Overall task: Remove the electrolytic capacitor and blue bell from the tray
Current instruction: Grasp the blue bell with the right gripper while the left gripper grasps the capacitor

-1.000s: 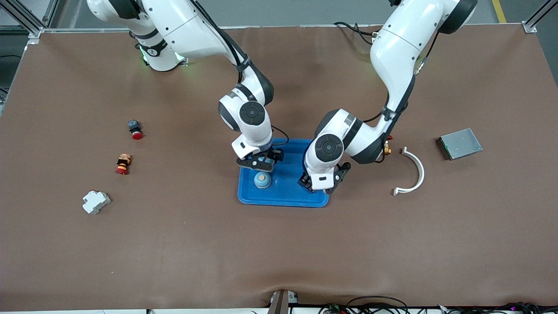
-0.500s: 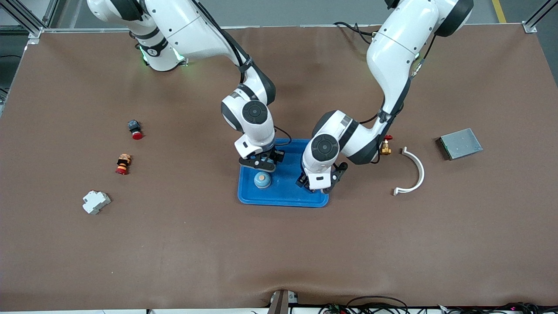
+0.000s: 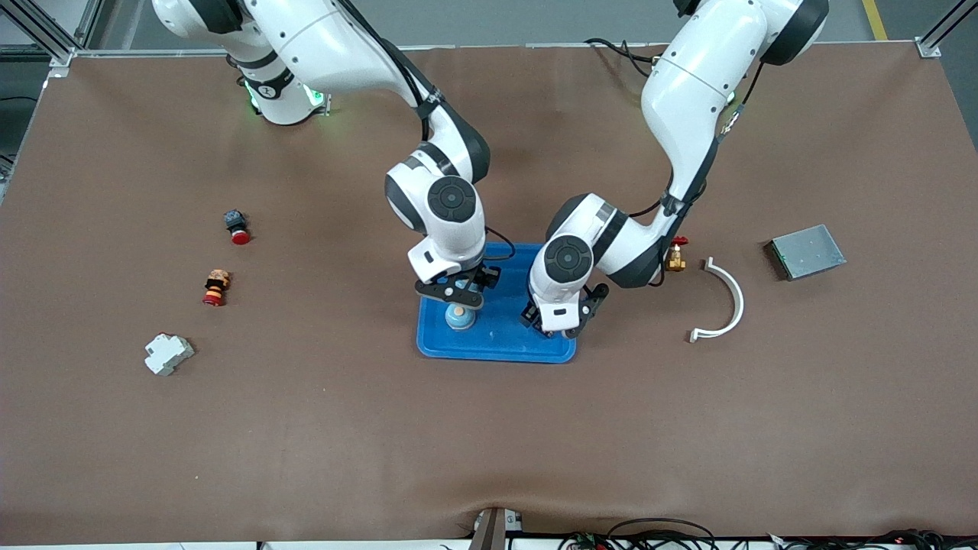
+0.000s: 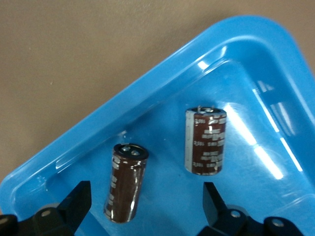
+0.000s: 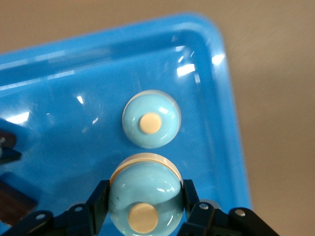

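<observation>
A blue tray lies mid-table. My right gripper is over the tray and shut on a pale blue bell, with a finger pressed against each side of it. A second pale blue bell sits in the tray beside it and shows in the front view just below the gripper. My left gripper is open, low over the tray's end toward the left arm. Two dark brown capacitors lie in the tray: one between the open fingers without touching them, the other beside it.
A white curved piece, a brass valve and a grey metal box lie toward the left arm's end. Two red push buttons and a white breaker lie toward the right arm's end.
My right gripper has moved toward the front camera and now covers part of the bell in the tray. My left gripper shifted slightly toward the right arm's end, then held still.
</observation>
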Controlling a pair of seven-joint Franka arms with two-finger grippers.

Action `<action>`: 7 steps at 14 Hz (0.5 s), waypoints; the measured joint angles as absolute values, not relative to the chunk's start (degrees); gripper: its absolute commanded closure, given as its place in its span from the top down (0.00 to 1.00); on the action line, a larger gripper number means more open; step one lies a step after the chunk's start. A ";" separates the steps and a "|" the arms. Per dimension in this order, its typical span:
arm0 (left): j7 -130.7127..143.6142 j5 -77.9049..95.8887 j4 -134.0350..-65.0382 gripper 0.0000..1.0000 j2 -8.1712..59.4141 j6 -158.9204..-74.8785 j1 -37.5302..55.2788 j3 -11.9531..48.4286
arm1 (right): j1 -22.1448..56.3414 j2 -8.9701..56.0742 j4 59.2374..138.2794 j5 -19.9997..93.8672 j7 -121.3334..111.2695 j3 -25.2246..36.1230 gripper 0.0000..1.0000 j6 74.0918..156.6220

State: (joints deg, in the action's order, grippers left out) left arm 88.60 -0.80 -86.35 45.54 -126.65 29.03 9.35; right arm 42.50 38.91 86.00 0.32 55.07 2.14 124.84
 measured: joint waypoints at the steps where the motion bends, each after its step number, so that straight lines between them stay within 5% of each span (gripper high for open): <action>1: 88.60 -0.81 -86.42 1.00 45.84 -126.65 29.22 9.34 | 41.28 37.70 85.52 0.32 52.50 2.22 0.00 122.57; 7: 88.71 -1.12 -86.43 1.00 47.06 -126.66 30.12 9.19 | 33.35 29.78 89.32 0.32 38.93 2.35 0.00 116.29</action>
